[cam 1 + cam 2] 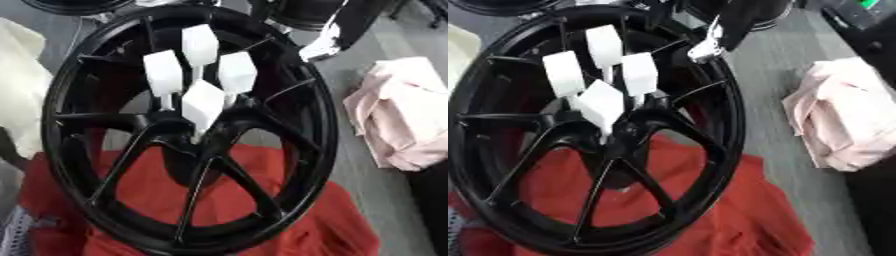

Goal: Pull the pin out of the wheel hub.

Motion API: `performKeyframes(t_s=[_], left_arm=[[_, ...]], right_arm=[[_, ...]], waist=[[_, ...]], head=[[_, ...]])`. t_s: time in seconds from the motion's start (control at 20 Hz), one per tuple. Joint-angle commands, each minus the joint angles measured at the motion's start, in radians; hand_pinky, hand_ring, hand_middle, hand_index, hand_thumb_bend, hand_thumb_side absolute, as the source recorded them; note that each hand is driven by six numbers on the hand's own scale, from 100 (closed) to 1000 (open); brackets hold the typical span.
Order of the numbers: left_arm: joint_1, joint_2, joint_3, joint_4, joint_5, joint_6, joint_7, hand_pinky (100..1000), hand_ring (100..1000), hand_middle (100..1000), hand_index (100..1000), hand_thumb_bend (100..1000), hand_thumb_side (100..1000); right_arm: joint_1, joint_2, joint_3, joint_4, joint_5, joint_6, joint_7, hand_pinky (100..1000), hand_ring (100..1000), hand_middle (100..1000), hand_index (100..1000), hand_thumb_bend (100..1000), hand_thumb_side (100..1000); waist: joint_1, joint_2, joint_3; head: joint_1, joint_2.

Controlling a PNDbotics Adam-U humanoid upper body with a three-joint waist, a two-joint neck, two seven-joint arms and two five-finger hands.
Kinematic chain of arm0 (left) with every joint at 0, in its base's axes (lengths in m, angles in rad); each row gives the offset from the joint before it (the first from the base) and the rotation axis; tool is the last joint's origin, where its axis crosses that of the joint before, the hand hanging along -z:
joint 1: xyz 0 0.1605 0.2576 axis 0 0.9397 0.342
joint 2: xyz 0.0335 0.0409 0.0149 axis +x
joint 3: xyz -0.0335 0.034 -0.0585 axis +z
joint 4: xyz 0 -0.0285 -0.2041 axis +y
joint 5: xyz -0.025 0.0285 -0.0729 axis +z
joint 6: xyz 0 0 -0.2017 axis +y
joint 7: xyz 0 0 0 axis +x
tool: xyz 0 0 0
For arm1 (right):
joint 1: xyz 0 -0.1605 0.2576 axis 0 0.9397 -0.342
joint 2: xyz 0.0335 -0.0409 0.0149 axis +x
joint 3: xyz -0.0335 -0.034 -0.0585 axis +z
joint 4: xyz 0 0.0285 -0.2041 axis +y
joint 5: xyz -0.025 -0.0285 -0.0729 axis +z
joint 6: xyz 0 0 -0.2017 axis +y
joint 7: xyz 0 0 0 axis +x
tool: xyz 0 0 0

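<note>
a black and silver arm [337, 32] reaches in from the upper right, ending at the far rim of the black wheel hub [289, 130]. its hand cannot be made out, so i cannot tell how its fingers sit. four white pins [202, 102] stand clustered at the hub's centre, over a red cloth [324, 220]. no writing reads.

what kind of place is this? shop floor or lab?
Probably a workshop or garage floor: a black wheel hub with four white pins rests on a red cloth on grey flooring, with a pink cloth beside it.
</note>
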Motion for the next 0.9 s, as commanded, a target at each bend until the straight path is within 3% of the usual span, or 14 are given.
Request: performKeyframes(t_s=[0.05, 0.9], left_arm=[[-0.020, 0.027, 0.002, -0.010, 0.002, -0.002, -0.005, 774, 846, 844, 881, 512, 883], [-0.030, 0.016, -0.002, -0.006, 0.009, -0.003, -0.010, 773, 849, 834, 875, 507, 882]], right_arm=[[-0.021, -0.008, -0.004, 0.007, -0.006, 0.010, 0.002, 868, 865, 834, 862, 307, 502], [-0.028, 0.023, 0.035, 0.020, -0.059, 0.046, 0.024, 860, 863, 831, 863, 293, 541]], waist=[[0.003, -0.015, 0.002], [-0.008, -0.010, 0.014]], head=[[0.009, 0.010], [0.021, 0.047]])
